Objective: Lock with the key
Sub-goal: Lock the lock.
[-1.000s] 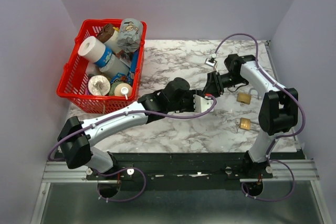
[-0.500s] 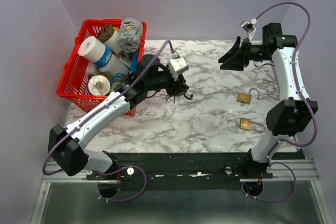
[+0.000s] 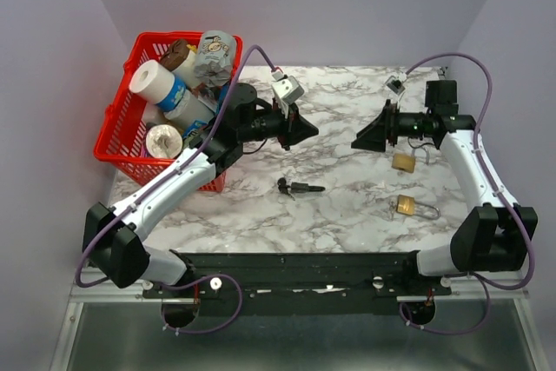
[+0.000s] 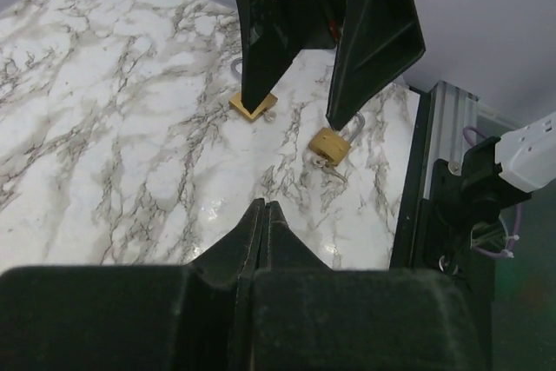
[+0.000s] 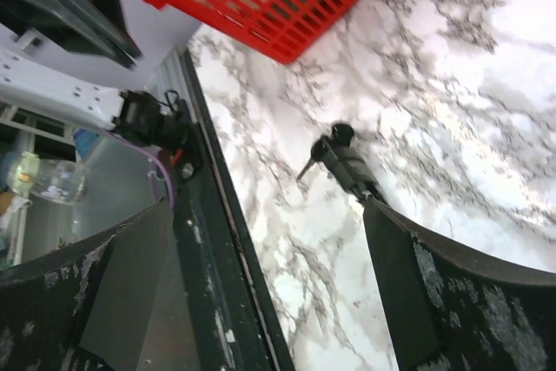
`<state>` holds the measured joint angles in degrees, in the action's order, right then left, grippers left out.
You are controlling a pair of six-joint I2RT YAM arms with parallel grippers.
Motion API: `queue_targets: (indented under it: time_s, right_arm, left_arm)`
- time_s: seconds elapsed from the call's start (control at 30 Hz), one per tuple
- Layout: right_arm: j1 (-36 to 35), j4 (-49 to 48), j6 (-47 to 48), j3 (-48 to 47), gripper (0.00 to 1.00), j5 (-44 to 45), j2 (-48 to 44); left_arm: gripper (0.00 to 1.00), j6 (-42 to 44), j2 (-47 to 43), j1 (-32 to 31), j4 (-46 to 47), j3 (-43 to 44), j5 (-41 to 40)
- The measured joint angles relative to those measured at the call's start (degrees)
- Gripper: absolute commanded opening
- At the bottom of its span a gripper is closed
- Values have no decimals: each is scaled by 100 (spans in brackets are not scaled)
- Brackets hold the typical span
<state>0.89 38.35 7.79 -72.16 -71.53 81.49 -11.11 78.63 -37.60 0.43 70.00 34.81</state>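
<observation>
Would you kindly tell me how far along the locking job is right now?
Done: the dark padlock, with its key in it, has been handled and set down on the table, apart from the far padlock and near padlock. In hand: nothing; the left hand is shut and empty, the right hand open and empty. Left: no key still to be fitted into a padlock.

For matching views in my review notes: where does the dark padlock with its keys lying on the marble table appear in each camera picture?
Top external: the dark padlock with its keys lies mid-table, right of the red plastic basket.
Left wrist: not in it.
Right wrist: mid-picture, below the basket's wall.
Shared landmark: the white marble tabletop, in all three views.
</observation>
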Motion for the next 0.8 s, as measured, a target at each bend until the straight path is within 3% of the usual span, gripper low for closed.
queue_targets:
  time_s: [0.13,0.17,0.2,0.3,0.37,0.53,0.8]
  right_arm:
    - [-122,-146,461,671,100,468,-210]
    - [-232,-52,684,651,100,667,-210]
    - [-411,90,951,551,100,935,-179]
    - [-1152,396,1766,190,100,1692,-63]
    - [-1567,492,2144,160,100,2028,-15]
    - [-2426,413,2326,361,100,3060,256]
    - [-4030,131,691,407,100,4389,1016]
  left_arm:
    - [3,-87,83,4,13,7,22]
    - [39,-74,114,9,-63,52,22]
    - [55,-66,142,22,-140,98,22]
    - [87,-24,127,168,-363,111,120]
    - [96,13,24,361,-529,48,85]
    - [99,81,-516,785,-1058,11,-197]
    - [99,-184,-1578,1611,-1615,334,-1375]
